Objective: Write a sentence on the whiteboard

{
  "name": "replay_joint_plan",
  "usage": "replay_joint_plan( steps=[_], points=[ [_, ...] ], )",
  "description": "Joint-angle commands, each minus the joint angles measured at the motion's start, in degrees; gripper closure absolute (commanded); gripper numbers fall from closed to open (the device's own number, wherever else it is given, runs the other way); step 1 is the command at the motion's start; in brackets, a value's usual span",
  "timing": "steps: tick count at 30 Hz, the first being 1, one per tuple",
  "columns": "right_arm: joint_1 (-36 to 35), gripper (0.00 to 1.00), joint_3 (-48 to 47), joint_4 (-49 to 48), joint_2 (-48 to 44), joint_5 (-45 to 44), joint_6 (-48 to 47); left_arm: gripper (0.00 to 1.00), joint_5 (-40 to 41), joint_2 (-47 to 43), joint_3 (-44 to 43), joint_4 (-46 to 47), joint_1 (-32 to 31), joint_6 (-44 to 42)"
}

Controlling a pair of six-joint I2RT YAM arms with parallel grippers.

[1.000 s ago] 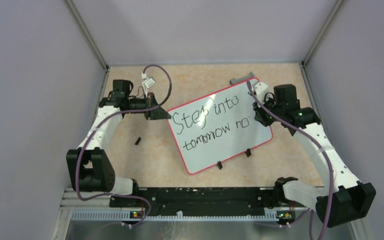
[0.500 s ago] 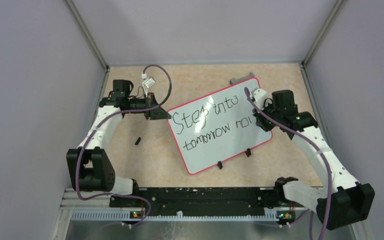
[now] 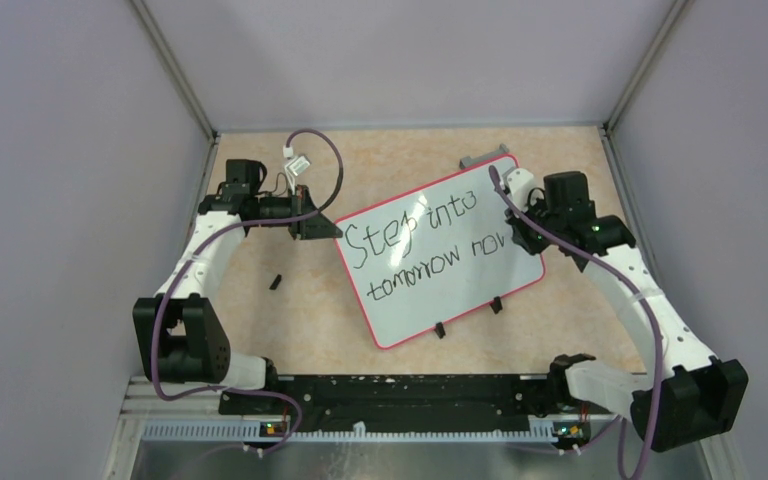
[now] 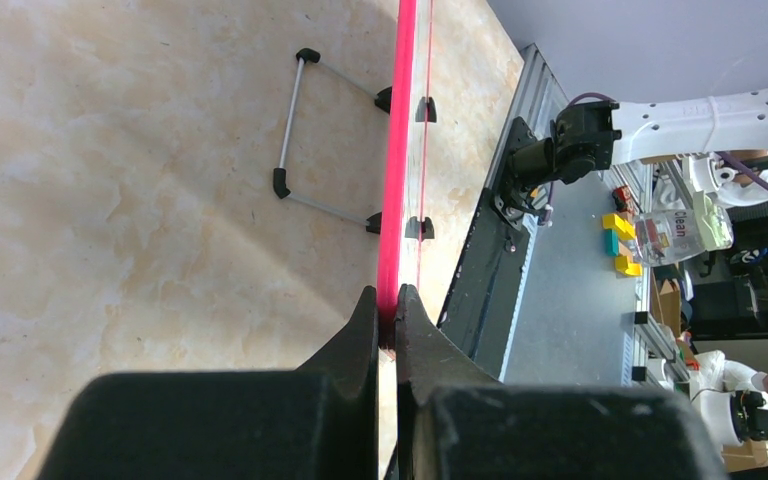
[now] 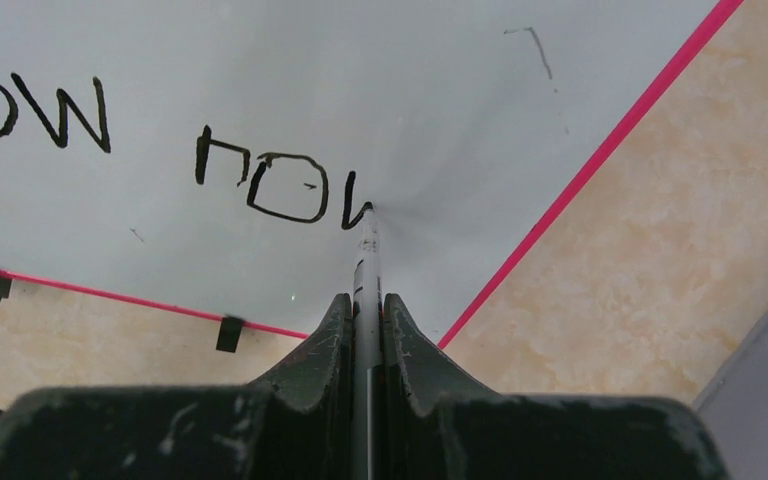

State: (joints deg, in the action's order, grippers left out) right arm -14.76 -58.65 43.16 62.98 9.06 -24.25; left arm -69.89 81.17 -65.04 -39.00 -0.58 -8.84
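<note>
White whiteboard [image 3: 450, 295] with a pink-red rim, black sentence [image 3: 410, 240] across it, black clips [image 3: 439, 331] at its six o'clock edge, beige marbled counter [image 3: 390, 165] underneath, and left end effector [image 4: 387, 305] and right end effector [image 5: 367, 305] both black on white arms [image 3: 200, 262] trailing purple cables [image 3: 332, 150].

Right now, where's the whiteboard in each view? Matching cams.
Top external: the whiteboard sits skewed at centre frame.
Left wrist: edge-on; its pink rim runs up mid-frame from the shut left gripper.
Right wrist: fills the upper left; the marker tip touches it.
Shared landmark: the two black clips on one long edge.
</note>
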Motion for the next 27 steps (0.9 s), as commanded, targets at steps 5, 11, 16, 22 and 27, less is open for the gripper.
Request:
replay_joint_plan(
  steps=[5,11,16,22,27],
  points=[
    [0.3,1.0,-4.9,-3.8,2.1,-1.0,0.5,1.0,2.2,0.8,0.6,0.4,-0.8,-3.1],
    [0.3,1.0,-2.3,-3.3,1.0,-2.3,-0.6,1.0,2.2,0.8,0.4,0.4,-0.8,-3.1],
    [0.3,1.0,0.9,-2.6,-1.4,-3.3,-1.1,1.0,2.1,0.8,0.5,0.3,-0.8,-3.2],
    [0.3,1.0,1.4,-2.1,-2.1,-3.9,-1.6,1.0,2.0,0.7,0.6,0.4,-0.8,-3.2],
    [0.3,1.0,-0.2,-2.5,-0.5,-3.7,-1.8,1.0,2.1,0.4,0.6,0.4,-0.7,-3.2]
  ],
)
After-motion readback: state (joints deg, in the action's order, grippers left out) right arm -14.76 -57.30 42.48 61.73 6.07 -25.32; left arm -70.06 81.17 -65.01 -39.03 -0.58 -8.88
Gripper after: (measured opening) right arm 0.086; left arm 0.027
